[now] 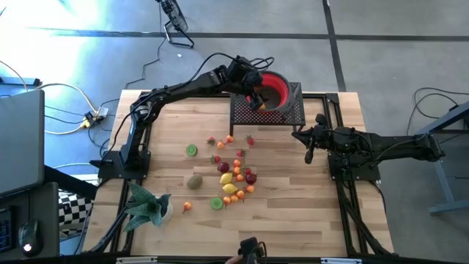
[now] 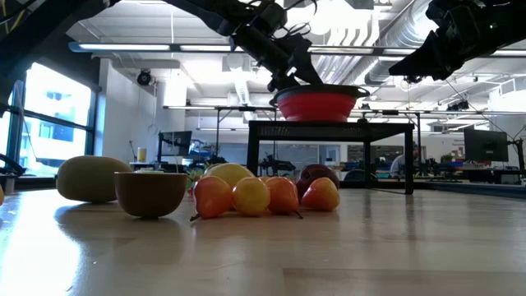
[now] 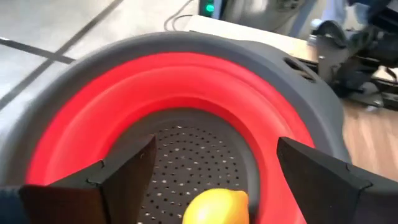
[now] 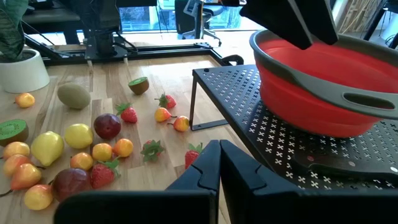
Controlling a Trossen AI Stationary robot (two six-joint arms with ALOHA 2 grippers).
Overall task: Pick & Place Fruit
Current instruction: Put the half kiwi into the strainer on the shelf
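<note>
Left wrist view, lemon (image 3: 216, 208) in bowl (image 3: 186, 81), between parted left gripper (image 3: 214, 180) fingers

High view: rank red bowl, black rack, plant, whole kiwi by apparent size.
1. Black rack
2. Plant and red bowl: look about alike, and the left arm covers part of the bowl, so no ranking.
3. Whole kiwi, clearly smallest.

A pale wooden table (image 1: 293, 213) carries a loose scatter of toy fruit (image 1: 233, 178) around its middle. A black perforated metal stand (image 1: 268, 110) sits at the far edge, a potted green plant (image 1: 149, 206) at the near left corner, and the arm bases stand at either side, bolted on, I think.
</note>
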